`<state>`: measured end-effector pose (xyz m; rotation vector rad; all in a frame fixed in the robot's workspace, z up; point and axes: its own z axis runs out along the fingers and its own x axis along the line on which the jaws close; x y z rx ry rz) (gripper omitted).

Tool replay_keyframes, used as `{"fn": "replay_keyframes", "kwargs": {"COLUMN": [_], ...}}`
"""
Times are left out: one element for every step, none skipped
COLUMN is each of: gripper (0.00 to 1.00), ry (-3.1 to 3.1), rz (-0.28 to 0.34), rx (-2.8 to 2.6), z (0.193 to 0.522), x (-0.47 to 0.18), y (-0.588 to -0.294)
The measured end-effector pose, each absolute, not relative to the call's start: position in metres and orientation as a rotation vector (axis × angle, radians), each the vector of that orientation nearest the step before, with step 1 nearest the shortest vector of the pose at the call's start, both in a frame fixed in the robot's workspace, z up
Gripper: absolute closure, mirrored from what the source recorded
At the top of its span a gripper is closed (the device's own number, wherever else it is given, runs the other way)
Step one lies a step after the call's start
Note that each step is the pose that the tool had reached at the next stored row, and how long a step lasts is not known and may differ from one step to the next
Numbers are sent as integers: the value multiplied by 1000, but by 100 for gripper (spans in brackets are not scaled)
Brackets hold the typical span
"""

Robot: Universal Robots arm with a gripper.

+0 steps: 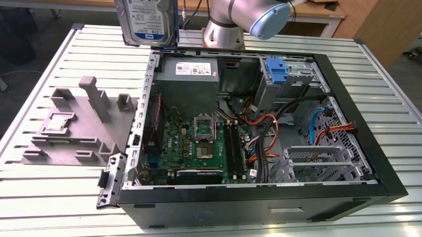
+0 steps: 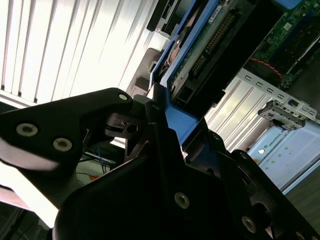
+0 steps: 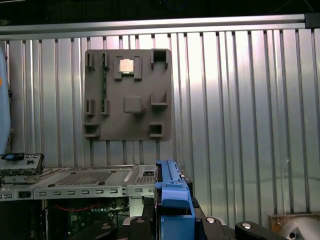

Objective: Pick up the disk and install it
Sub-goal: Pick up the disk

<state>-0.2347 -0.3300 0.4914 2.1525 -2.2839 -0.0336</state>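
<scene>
1. The jaws are clamping narrow on the blue bracket (image 2: 172,107) that frames the disk (image 1: 148,22). In the second wrist view, the black fingers (image 2: 145,112) are pressing against the bracket edge.
2. In the exterior view the disk is hanging upright with its label facing the camera. It is raised clear of the bench (image 1: 53,207), at 11 o'clock from the open case (image 1: 389,187).
3. Judgement: the step in hand is the carry toward the case, with the pick-up done and the install not yet done.
4. The grip is sitting on plastic, not on the metal body. Judgement: the bracket may be flexing, so slow, smooth travel is looking safest.
5. The circuit-board face and connector edge are showing bare in the second wrist view. Judgement: that side is needing clearance from the case wall.
6. Orange cables (image 1: 264,128) are looping across the case interior at 3 o'clock from the motherboard (image 1: 197,138). Judgement: they are posing a snag risk.
7. The grey fixture (image 1: 72,128) is lying at 9 o'clock from the case, well apart from the disk.
</scene>
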Motion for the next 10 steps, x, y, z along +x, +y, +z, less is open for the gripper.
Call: {"fn": "replay_keyframes", "kwargs": {"gripper": [64,64,64,64,64,64,64,64,64,64], "ry": [-2284,-2284,-2284,-2284,-2284,-2284,-2284,-2284,-2284,-2284], "rz": [-34,-34,-34,-34,-34,-34,-34,-34,-34,-34], "rx": [2152,2152,2152,2152,2152,2152,2152,2152,2152,2152], "z": [491,491,491,491,491,491,491,491,491,491], "x": [-234,-234,-234,-234,-234,-233,-233,-233,-233,-233], "y": [-330,-330,-330,-330,-330,-330,-330,-330,-330,-330]}}
